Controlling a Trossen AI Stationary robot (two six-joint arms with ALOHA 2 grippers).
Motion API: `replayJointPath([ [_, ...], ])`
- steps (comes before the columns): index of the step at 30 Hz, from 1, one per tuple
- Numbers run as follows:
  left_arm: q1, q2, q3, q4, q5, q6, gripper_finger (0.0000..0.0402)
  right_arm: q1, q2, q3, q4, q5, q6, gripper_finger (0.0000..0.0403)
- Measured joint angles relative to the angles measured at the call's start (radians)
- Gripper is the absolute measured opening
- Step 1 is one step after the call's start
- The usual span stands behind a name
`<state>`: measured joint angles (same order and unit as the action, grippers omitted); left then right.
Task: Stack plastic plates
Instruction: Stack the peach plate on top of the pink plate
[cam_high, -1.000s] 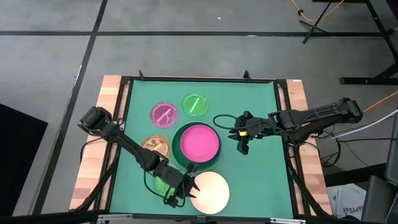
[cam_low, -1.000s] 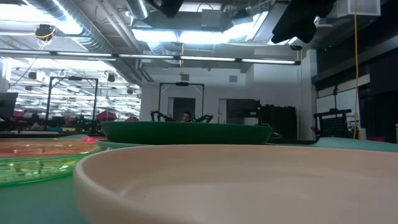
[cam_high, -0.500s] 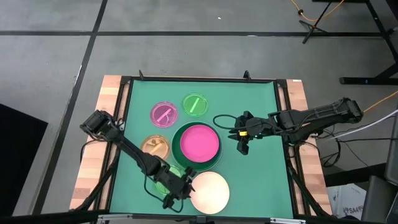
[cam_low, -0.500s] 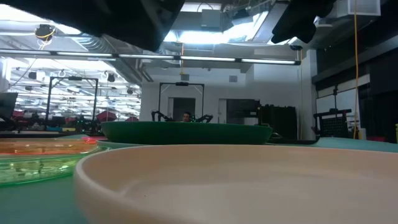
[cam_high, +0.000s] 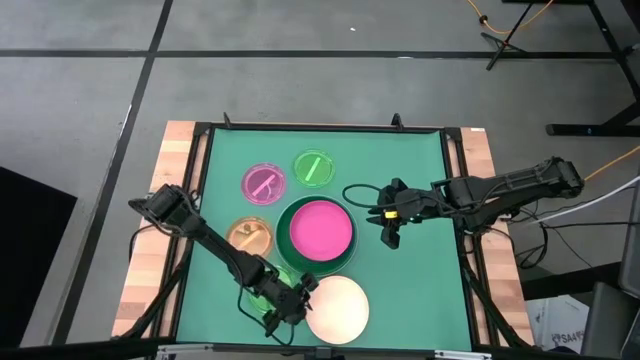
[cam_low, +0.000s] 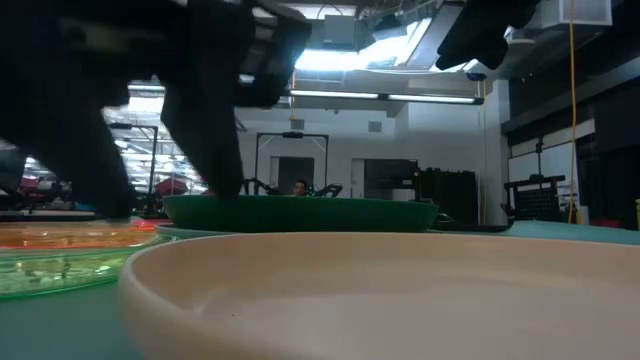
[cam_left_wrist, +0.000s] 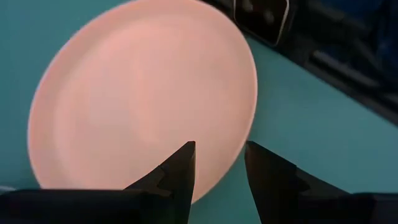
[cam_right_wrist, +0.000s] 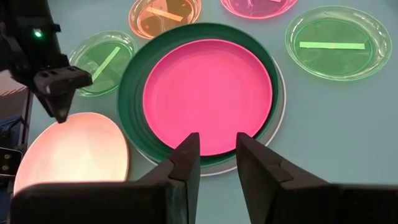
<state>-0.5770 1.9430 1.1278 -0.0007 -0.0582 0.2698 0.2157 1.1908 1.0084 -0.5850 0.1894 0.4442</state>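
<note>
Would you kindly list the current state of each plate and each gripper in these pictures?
cream plate: lying alone at the table's near edge, unstacked.
hot pink plate: nested in the dark green plate.
dark green plate: resting on a pale plate.
pale plate: bottom of the stack, only its rim showing.
orange plate: unstacked.
pink plate: unstacked.
lime green plates: unstacked, apart.
left gripper: open, at the cream plate's rim.
right gripper: empty, beside the stack.

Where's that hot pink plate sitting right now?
From above, the hot pink plate sits mid-table, nested inside the dark green plate. The cream plate is just toward the near edge, and the orange plate lies on its left.
</note>
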Motion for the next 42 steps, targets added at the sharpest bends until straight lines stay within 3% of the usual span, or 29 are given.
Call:
replayJointPath([
  [28,0.012,0.048,0.0,0.017,0.019,0.16,0.013,0.0,0.0,0.0,0.0,0.0,0.0,0.0092],
  [42,0.027,0.048,-0.001,0.017,0.053,0.173,0.0029,0.0,0.0,0.0,0.0,0.0,0.023,0.0092],
])
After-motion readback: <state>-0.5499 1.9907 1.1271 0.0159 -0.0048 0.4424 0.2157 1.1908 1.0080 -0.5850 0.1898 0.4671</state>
